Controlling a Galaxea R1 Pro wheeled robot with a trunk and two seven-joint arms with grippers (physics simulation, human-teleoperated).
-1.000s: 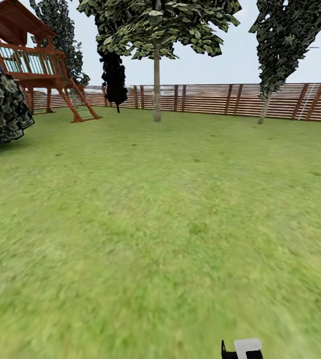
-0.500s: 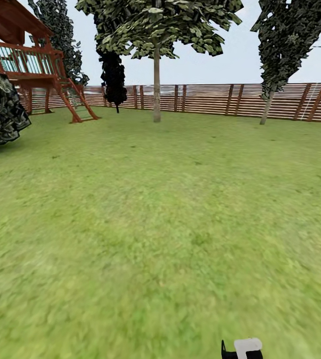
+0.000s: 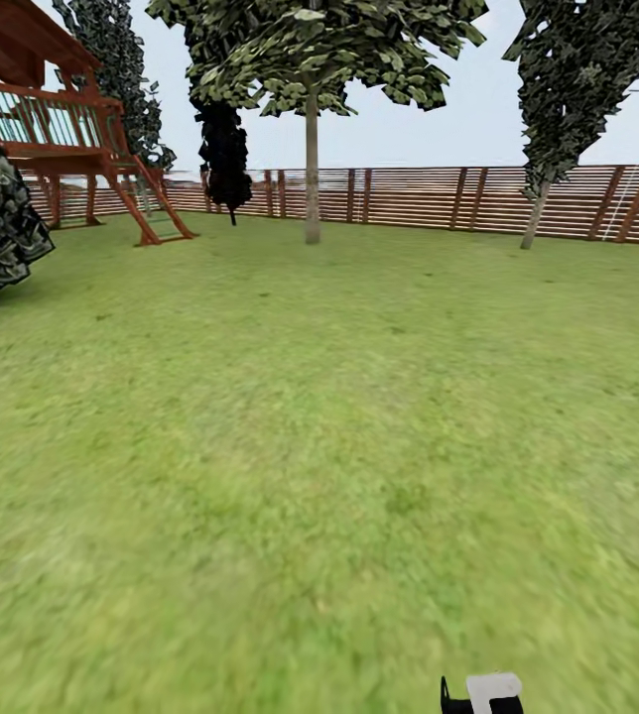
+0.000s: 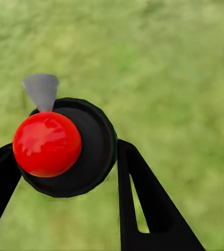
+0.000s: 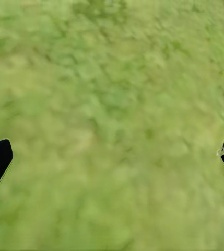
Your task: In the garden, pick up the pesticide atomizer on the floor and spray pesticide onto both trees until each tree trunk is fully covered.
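Left claw (image 4: pixel 65 172) carries the sprayer (image 4: pixel 65 149): its black fingers (image 4: pixel 143 204) sit on either side of the round black body, closed against it, with the red knob (image 4: pixel 47 144) facing the wrist camera and a small grey nozzle (image 4: pixel 40 90) poking out past it. Grass (image 4: pixel 174 63) lies well beyond the claw, so the sprayer is off the ground. It looks a light, rigid plastic piece, smooth and rounded, so likely to twist or slip between flat fingers if the squeeze is slack; the hold across the widest part of the body seems the right place, keeping knob and nozzle free. Right claw (image 5: pixel 112 157) hangs over bare lawn, fingers spread wide, nothing between them. In the head view a white-and-black bit of the robot (image 3: pixel 486 692) shows at the lower edge; which part it is I cannot tell. Far ahead of both claws stands a thin-trunked tree (image 3: pixel 312 169) before the slatted fence (image 3: pixel 439 198), a play tower (image 3: pixel 52 119) off to the left. No thick mottled trunk in sight.
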